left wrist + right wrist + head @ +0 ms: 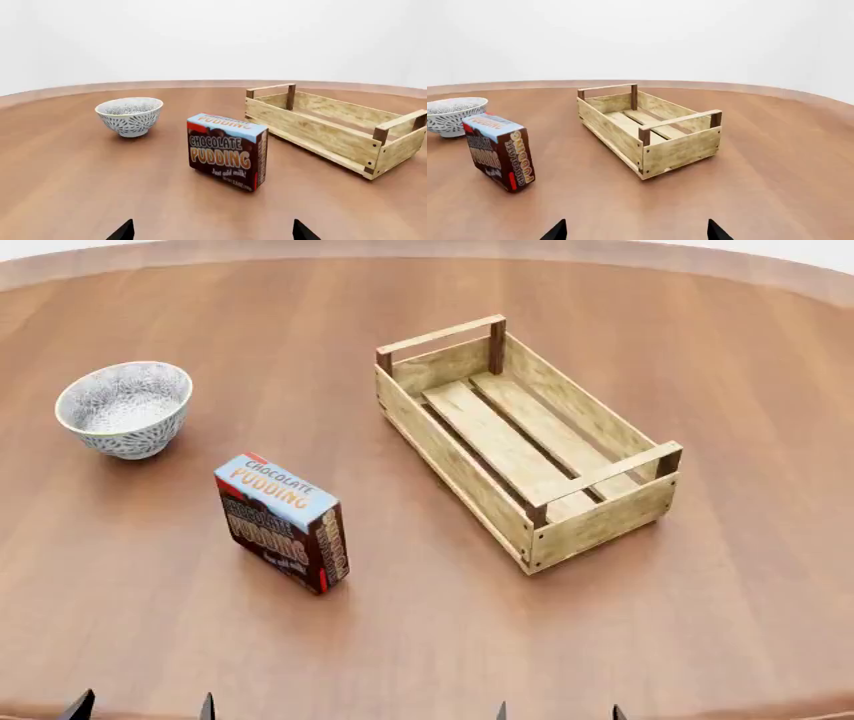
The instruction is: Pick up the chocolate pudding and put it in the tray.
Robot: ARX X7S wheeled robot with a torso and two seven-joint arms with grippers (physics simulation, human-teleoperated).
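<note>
The chocolate pudding [283, 522] stands upright on the round wooden table, left of centre in the head view; it also shows as a carton [227, 151] and from its side [499, 150]. The tray [523, 440], a light-wood slatted crate with nothing in it, lies to its right and shows again as a crate [335, 127] and as a crate [648, 128]. My left gripper [142, 707] is open near the table's front edge, well short of the pudding. My right gripper [558, 712] is open too, in front of the tray. Only the fingertips show.
A round white patterned bowl [126, 408] stands at the far left behind the pudding, also seen as a bowl [130, 115] and partly as a bowl [452, 115]. The table's curved rim [747, 260] runs along the back.
</note>
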